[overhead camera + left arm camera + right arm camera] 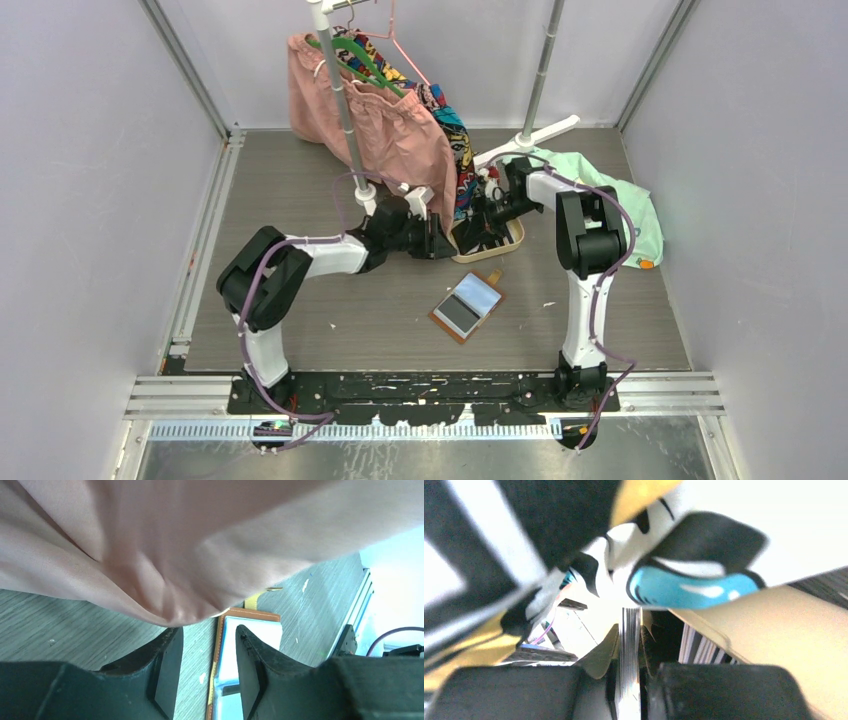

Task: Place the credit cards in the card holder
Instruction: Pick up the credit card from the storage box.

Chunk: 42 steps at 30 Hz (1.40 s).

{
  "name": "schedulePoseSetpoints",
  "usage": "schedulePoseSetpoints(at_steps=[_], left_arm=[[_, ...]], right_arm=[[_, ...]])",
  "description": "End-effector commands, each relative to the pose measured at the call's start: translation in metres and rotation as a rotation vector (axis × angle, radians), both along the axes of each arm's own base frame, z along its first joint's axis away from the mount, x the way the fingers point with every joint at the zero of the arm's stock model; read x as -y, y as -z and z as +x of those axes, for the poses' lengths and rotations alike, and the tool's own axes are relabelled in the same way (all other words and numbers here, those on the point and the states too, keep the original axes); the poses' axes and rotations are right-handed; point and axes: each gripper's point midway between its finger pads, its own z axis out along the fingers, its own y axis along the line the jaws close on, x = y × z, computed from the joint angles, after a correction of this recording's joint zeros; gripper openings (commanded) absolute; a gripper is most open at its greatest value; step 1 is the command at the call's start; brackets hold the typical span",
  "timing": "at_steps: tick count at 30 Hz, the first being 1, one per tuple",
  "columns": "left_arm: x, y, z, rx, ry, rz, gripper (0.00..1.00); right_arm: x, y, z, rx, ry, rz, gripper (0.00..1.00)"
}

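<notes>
The card holder (467, 305) lies open on the table, tan leather outside with a grey and a bluish pocket showing. My right gripper (488, 215) reaches into the oval beige tray (516, 238). In the right wrist view it (630, 626) is shut on a stack of credit cards (629, 647) seen edge-on. More cards (698, 649) stand beside it in the tray. My left gripper (440, 240) hovers left of the tray under the pink cloth. It is open (209, 630) with nothing between its fingers, and the card holder (255, 630) lies beyond them.
A pink garment (385, 125) and a colourful one (455, 130) hang from a rack pole (340, 100) just behind both grippers, and cloth covers the top of each wrist view. A mint-green cloth (625, 205) lies at the right. A second pole foot (530, 135) stands behind the tray.
</notes>
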Motion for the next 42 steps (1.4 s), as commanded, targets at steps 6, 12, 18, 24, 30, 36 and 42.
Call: schedulePoseSetpoints(at_steps=[6,12,18,24,30,36,42], left_arm=[[-0.007,-0.036,-0.007,0.093,0.012,-0.051,0.45],[-0.012,-0.033,-0.013,0.090,0.003,-0.049,0.45],[-0.014,-0.032,-0.013,0.088,-0.001,-0.046,0.45],[-0.015,-0.030,-0.012,0.087,-0.004,-0.040,0.45],[-0.015,-0.030,-0.012,0.088,-0.004,-0.039,0.45],[-0.015,-0.032,-0.013,0.090,-0.003,-0.039,0.45],[-0.016,-0.034,-0.014,0.093,-0.004,-0.041,0.45]], right_arm=[[0.017,-0.028,0.009,0.085,-0.023,0.101,0.04],[0.018,-0.022,0.008,0.068,-0.032,0.099,0.21],[0.017,-0.029,0.009,0.074,-0.026,0.120,0.29],[0.018,-0.037,0.009,0.067,-0.012,0.148,0.32],[0.021,-0.037,0.011,0.067,-0.001,0.141,0.32],[0.036,-0.033,0.016,0.065,0.036,0.108,0.29],[0.043,-0.027,0.017,0.056,0.048,0.080,0.21]])
